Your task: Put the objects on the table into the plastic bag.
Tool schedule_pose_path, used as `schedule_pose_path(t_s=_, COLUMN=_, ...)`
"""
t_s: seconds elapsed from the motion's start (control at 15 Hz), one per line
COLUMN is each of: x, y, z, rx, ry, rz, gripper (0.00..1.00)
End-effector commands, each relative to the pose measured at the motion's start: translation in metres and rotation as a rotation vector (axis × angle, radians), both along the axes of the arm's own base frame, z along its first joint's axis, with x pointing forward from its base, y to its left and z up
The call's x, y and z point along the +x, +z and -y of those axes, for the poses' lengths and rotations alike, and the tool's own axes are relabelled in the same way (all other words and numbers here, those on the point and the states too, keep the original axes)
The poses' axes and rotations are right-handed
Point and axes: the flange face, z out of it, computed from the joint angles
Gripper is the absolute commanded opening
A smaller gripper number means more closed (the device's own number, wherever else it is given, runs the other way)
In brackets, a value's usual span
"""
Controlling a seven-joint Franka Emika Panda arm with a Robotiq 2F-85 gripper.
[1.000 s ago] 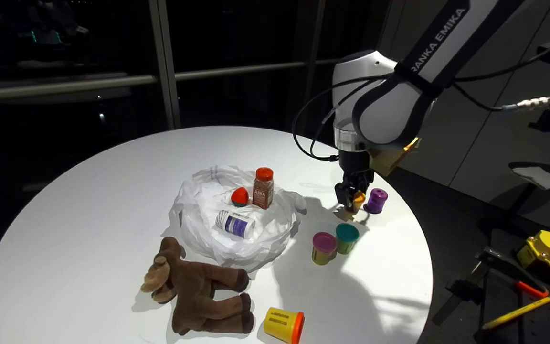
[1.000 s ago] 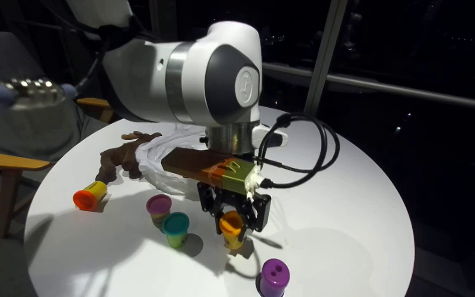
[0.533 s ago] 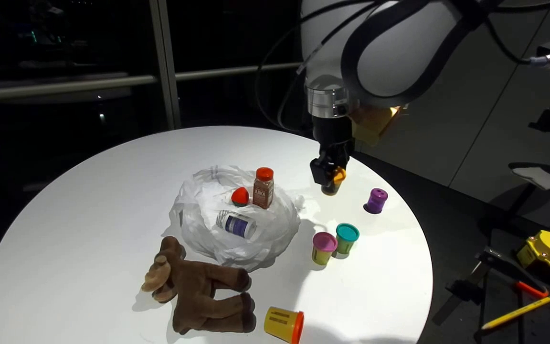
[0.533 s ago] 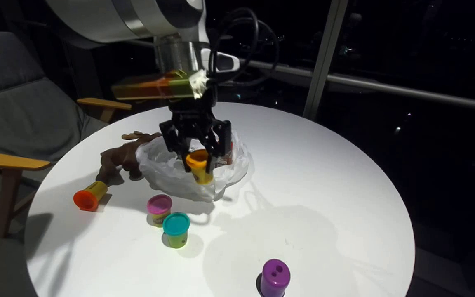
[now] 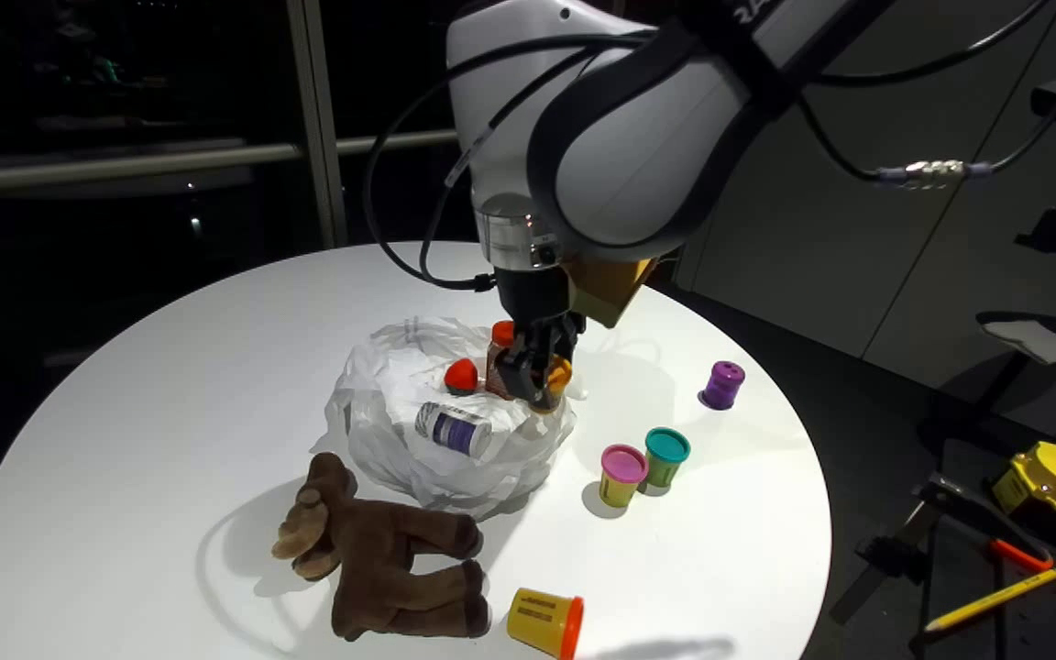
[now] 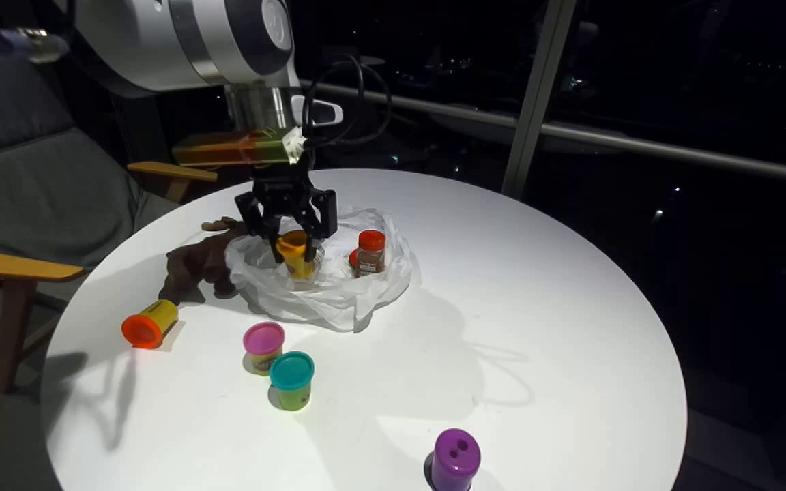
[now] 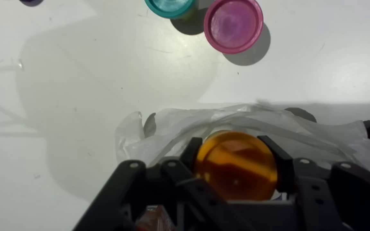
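Orange cup is gripped by part-closed gripper, jaws approx. cup-wide, over bag; toy is seen nearby, lying on tbl.

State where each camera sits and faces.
An exterior view: outside the robot, looking down past the plush toy; arm and gripper show.
An exterior view: outside the robot, looking down past the purple container; arm and gripper show.
Wrist view: on the wrist, looking down at the orange-topped cup between the fingers.
Both exterior views share the plastic bag.
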Motion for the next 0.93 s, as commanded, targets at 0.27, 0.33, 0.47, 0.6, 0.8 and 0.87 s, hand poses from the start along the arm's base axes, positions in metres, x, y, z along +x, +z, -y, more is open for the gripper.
schedule_pose_path(t_s=0.27, x=0.065, y=-0.057, z=-0.011, rx=-0.012, ry=-0.025, rz=0.007, gripper=0.24)
schedule_pose_path(t_s=0.33, x=0.069, y=-0.06, z=-0.01, rx=-0.011, ry=-0.029, rz=0.007, gripper=0.24)
schedule_pose_path(t_s=0.47, x=0.077, y=-0.067, z=-0.007, rx=-0.016, ry=-0.037, rz=0.012, gripper=0.24)
schedule_pose_path(t_s=0.6, x=0.079, y=-0.065, z=-0.003, rx=-0.018, ry=-0.044, rz=0.014, gripper=0.74)
schedule_pose_path(t_s=0.8, x=0.069, y=-0.045, z=0.011, rx=-0.046, ry=-0.05, rz=0.061, gripper=0.9)
schedule_pose_path(t_s=0.87, x=0.058, y=-0.034, z=0.014, rx=-0.045, ry=-0.036, rz=0.071, gripper=0.97)
